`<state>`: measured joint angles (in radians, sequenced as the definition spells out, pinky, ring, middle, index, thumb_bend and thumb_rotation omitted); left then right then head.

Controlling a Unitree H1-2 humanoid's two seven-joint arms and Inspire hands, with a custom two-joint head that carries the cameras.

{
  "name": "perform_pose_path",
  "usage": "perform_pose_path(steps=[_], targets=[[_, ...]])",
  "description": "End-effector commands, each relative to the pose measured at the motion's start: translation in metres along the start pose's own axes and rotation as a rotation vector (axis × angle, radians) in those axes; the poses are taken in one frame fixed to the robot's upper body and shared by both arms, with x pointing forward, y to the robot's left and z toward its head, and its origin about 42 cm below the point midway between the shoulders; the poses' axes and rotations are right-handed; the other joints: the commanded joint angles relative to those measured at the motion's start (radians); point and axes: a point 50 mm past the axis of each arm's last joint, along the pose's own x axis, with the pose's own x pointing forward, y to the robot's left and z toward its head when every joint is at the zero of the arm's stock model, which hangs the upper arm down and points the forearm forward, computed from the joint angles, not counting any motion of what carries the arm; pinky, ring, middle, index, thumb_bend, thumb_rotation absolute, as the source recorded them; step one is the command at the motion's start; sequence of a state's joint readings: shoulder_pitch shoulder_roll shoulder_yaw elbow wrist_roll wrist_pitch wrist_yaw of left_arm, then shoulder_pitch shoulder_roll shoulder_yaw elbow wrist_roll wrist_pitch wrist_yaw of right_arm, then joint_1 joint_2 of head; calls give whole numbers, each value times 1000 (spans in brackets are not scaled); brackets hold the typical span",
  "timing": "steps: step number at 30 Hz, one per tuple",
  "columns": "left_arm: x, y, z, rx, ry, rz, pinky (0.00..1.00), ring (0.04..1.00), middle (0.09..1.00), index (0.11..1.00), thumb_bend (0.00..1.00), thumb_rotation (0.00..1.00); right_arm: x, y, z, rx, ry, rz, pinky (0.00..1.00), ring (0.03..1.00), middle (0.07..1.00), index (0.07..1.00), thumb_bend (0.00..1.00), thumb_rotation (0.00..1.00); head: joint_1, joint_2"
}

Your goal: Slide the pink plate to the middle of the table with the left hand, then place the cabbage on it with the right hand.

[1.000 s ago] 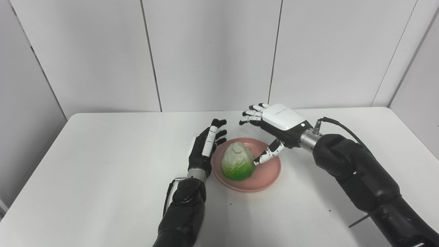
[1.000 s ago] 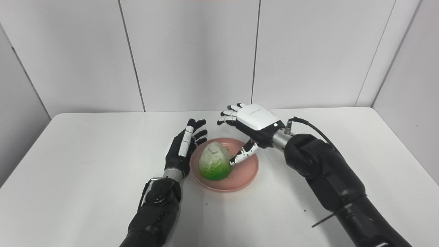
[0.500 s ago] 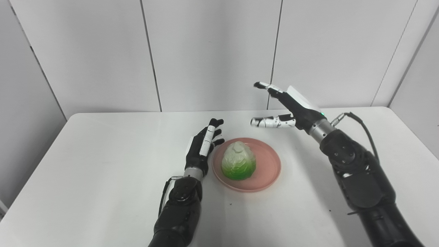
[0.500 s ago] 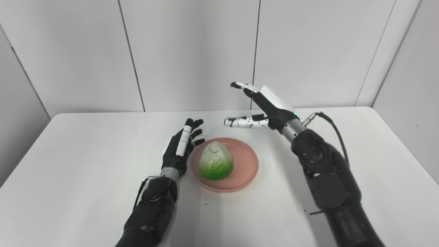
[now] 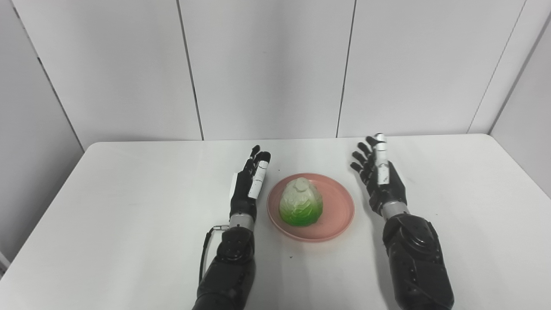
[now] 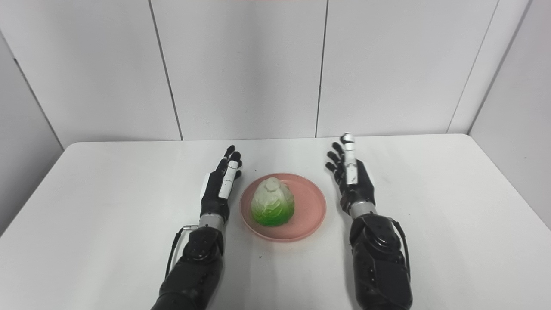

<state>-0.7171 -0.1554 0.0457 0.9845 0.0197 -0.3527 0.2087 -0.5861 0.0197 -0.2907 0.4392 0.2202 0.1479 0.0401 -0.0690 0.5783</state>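
The cabbage point(image 5: 301, 208) sits upright on the pink plate point(image 5: 337, 216) near the middle of the table point(image 5: 129, 193), so both steps look done. The left hand point(image 5: 248, 185) and right hand point(image 5: 379, 178) flank the plate, fingers spread, holding nothing.

A white table point(image 5: 129, 206) stands against pale grey wall panels point(image 5: 267, 64) with thin vertical seams.
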Motion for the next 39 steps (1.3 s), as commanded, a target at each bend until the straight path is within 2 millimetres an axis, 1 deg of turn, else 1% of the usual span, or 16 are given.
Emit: perform_pose_path(steps=[1, 4, 7, 8, 10, 12, 14, 17, 23, 28, 31, 33, 34, 37, 38, 39], targets=[[-5, -2, -9, -10, 36, 27, 998, 967, 957, 987, 806, 917, 4, 9, 8, 27, -37, 19, 951, 942, 965, 989, 899, 1000, 1, 1], [-6, -5, -11, -18, 37, 35, 1000, 972, 959, 993, 811, 922, 3, 5, 2, 12, -22, 20, 952, 946, 970, 988, 896, 1000, 1, 1], [-7, -7, -12, -25, 36, 38, 991, 966, 958, 998, 793, 928, 2, 3, -1, 3, -12, 19, 942, 946, 971, 986, 887, 1000, 1, 1], [-8, -8, -13, -28, 38, 43, 990, 965, 958, 998, 792, 929, 1, 2, -3, -2, -6, 17, 942, 946, 971, 986, 886, 1000, -2, 7], [-9, -11, -14, -33, 41, 48, 985, 968, 954, 1000, 795, 931, 0, 0, -7, -10, 2, 13, 941, 940, 959, 966, 887, 1000, -2, 7], [-9, -12, -16, -39, 45, 47, 985, 971, 955, 1000, 791, 930, -2, 0, -8, -16, 5, 13, 948, 940, 957, 960, 891, 1000, -3, 7], [-10, -13, -17, -46, 50, 45, 989, 971, 959, 1000, 791, 929, -3, -1, -9, -33, 9, 18, 977, 947, 958, 958, 889, 1000, -4, 7], [-10, -11, -19, -43, 48, 37, 983, 965, 964, 1000, 812, 928, -4, -1, -11, -79, 18, 21, 968, 938, 951, 951, 895, 1000, -7, 8], [-9, -6, -19, -29, 49, 45, 971, 964, 972, 991, 843, 931, -8, -3, -17, -159, 28, 41, 999, 937, 942, 946, 929, 1000, -8, 8], [-9, -3, -19, -26, 54, 49, 974, 964, 971, 976, 871, 927, -10, -6, -24, -130, 17, 60, 1000, 951, 939, 943, 948, 1000, -11, 11], [-9, -1, -19, -27, 55, 44, 989, 973, 973, 968, 898, 926, -13, -7, -28, -91, -13, 63, 961, 935, 929, 934, 932, 990, -10, 12], [-9, -1, -19, -22, 57, 39, 991, 973, 973, 967, 901, 926, -13, -8, -29, -82, -51, 55, 954, 932, 926, 931, 926, 989, -10, 12], [-9, -1, -20, -18, 57, 37, 991, 974, 973, 970, 914, 930, -13, -8, -30, -82, -71, 50, 929, 910, 910, 912, 904, 985, -10, 12], [-9, 0, -20, -12, 59, 34, 988, 973, 971, 972, 920, 932, -13, -8, -31, -81, -115, 41, 899, 887, 893, 891, 880, 983, -10, 12], [-9, 0, -20, -10, 57, 34, 986, 974, 970, 971, 920, 931, -13, -7, -31, -75, -136, 37, 886, 879, 884, 883, 884, 978, -11, 13], [-9, 0, -20, -14, 57, 33, 988, 980, 973, 970, 922, 926, -13, -5, -31, -63, -159, 32, 845, 848, 854, 854, 902, 956, -11, 14]])
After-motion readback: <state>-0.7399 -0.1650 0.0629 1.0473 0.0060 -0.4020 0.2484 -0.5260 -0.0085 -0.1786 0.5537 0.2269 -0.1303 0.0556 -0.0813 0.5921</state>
